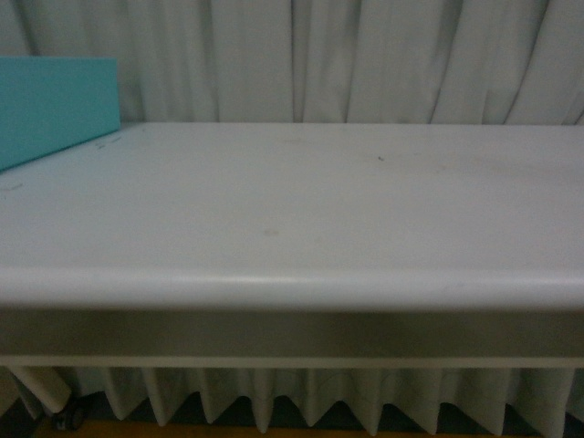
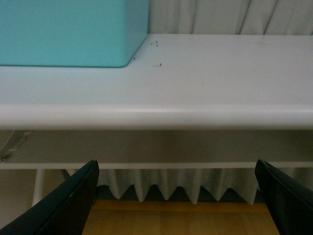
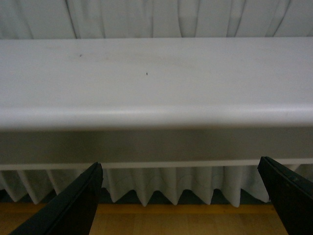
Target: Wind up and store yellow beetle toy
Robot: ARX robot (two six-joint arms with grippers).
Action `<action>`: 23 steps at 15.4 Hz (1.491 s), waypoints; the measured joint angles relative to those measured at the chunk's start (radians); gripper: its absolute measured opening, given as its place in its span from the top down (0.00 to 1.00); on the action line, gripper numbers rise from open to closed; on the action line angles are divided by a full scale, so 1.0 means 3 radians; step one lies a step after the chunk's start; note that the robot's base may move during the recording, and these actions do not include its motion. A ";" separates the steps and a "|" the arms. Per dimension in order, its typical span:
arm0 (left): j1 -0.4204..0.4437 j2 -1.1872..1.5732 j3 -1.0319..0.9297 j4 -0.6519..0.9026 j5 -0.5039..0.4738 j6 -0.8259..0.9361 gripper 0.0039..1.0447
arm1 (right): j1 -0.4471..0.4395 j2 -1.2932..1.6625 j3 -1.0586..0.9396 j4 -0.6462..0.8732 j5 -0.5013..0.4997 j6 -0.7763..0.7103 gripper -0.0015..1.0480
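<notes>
— Two pairs of dark fingers show, one pair in each wrist view. How do they stand?

— The left gripper [image 2: 178, 205] has its fingers [image 2: 63, 205] spread wide apart with nothing between them. The right gripper [image 3: 181, 205] is the same, fingers [image 3: 68, 208] far apart and bare. Both sit below the front edge of the white surface [image 1: 292, 210], facing it, with wooden floor [image 2: 176, 218] under them.

— And on the surface itself?

— A turquoise box [image 1: 55, 105] stands at the far left in the front view; in the left wrist view it rests on the surface toward the back edge. A few small dark marks lie just beside its corner.

— Where is the yellow beetle toy?

— It appears in none of the three views.

— What is behind?

— A pale pleated curtain [image 1: 365, 55] hangs behind the surface and shows again beneath it.
</notes>
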 joint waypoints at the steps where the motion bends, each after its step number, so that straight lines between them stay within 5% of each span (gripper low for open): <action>1: 0.0000 0.0000 0.0000 0.0000 0.0005 0.0001 0.06 | 0.0000 0.0000 0.0000 -0.0005 0.0003 0.0001 0.06; 23: 0.0000 0.0000 0.0000 -0.0008 0.0004 0.0001 0.06 | 0.0000 -0.0001 0.0000 -0.0004 0.0001 0.0001 0.06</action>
